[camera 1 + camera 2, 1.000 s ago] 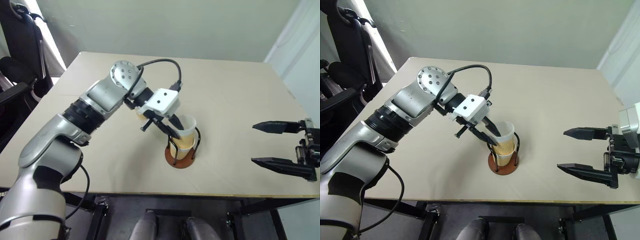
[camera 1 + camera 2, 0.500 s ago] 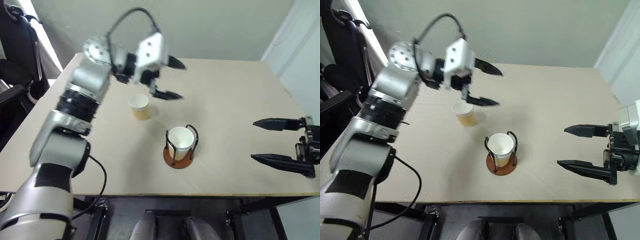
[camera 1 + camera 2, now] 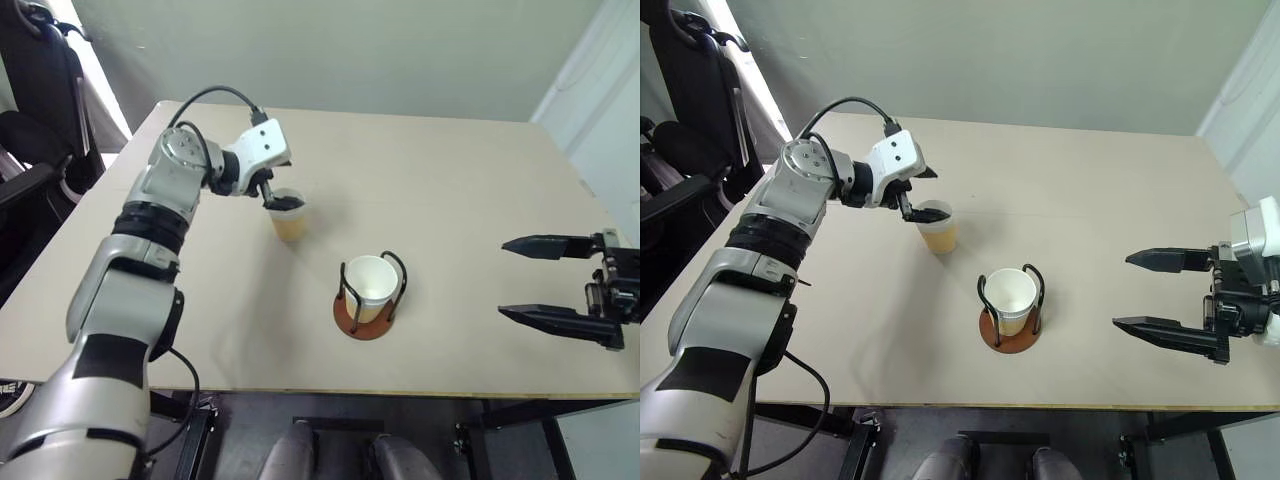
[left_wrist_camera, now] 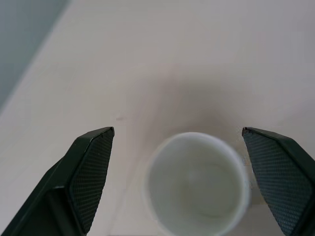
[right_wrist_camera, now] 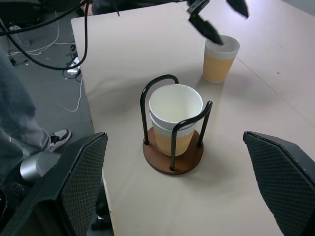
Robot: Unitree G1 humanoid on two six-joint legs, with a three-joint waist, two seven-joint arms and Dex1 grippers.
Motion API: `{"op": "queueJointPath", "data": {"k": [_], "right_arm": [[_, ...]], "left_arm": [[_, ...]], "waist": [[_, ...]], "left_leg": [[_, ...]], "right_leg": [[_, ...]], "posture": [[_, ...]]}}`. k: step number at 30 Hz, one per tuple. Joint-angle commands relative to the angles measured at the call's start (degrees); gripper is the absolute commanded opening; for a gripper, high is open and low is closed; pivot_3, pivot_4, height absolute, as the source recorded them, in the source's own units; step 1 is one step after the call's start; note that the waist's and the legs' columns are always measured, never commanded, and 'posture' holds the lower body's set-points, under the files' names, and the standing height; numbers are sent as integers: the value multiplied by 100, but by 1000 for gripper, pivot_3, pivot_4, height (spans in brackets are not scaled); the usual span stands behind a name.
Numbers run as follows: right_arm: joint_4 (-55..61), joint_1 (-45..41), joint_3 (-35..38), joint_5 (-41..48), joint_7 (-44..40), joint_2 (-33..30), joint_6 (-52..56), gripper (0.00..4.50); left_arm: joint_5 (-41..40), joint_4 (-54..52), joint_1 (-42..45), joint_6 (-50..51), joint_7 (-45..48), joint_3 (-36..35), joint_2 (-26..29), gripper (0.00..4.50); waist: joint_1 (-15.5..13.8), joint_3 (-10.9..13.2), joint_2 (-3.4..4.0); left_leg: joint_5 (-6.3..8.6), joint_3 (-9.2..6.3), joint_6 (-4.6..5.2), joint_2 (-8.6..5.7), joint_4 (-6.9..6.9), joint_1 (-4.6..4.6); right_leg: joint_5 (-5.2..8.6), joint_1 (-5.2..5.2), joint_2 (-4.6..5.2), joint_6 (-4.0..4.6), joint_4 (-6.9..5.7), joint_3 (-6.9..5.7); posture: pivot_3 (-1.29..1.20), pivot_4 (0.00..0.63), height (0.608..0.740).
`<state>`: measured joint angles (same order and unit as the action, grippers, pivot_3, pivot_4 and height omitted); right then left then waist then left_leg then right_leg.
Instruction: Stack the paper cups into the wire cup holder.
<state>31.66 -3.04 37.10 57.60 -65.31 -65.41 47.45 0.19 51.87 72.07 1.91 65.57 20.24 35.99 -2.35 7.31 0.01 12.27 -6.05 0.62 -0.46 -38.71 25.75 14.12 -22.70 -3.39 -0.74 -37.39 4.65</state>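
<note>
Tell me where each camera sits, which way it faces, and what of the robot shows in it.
Left and right eye views: on the head, looking forward and down over the table; both arms show, the left tool at the loose paper cup, the right tool open.
Left wrist view: looks down between open fingers into that cup.
Right wrist view: looks between its fingers at the wire cup holder with stacked cups.
Shared: loose cup, holder.

Two nested paper cups (image 5: 175,110) upright in wire cup holder (image 5: 173,156); third cup (image 3: 938,227) upright nearby on table
</note>
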Motion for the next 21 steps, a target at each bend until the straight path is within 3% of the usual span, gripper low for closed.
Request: {"op": "queueJointPath", "data": {"k": [1,10,11,14,21], "right_arm": [[45,-39,123,-22,12,-119,-31,4500],[8,-269,-80,26,120,-208,-1,4500],[8,-286,-87,30,124,-215,6,4500],[30,-302,-72,45,134,-219,34,4500],[222,-101,233,125,168,-156,186,4500]], "left_arm": [[10,-504,-172,263,375,-212,157,4450],[292,-517,-336,362,383,-186,-99,4450],[325,-494,-329,357,379,-174,-152,4299],[489,-428,-346,298,351,-123,-255,3538],[783,-416,-519,122,225,-125,-361,846]], "waist": [[1,0,0],[1,0,0],[1,0,0],[1,0,0],[5,0,0]], "left_leg": [[-1,8,-2,1,-5,1],[45,34,75,-1,-39,6],[48,38,81,-3,-39,5],[53,44,90,-3,-41,5],[52,53,91,-2,-39,-9]], "right_leg": [[1,0,2,-4,2,3],[-5,0,29,-25,4,8],[-8,0,33,-26,3,8],[-19,-1,36,-32,3,8],[-29,2,37,-34,0,10]], "posture": [[0,150,740],[0,150,740],[0,150,740],[0,150,740],[0,150,740]]}}
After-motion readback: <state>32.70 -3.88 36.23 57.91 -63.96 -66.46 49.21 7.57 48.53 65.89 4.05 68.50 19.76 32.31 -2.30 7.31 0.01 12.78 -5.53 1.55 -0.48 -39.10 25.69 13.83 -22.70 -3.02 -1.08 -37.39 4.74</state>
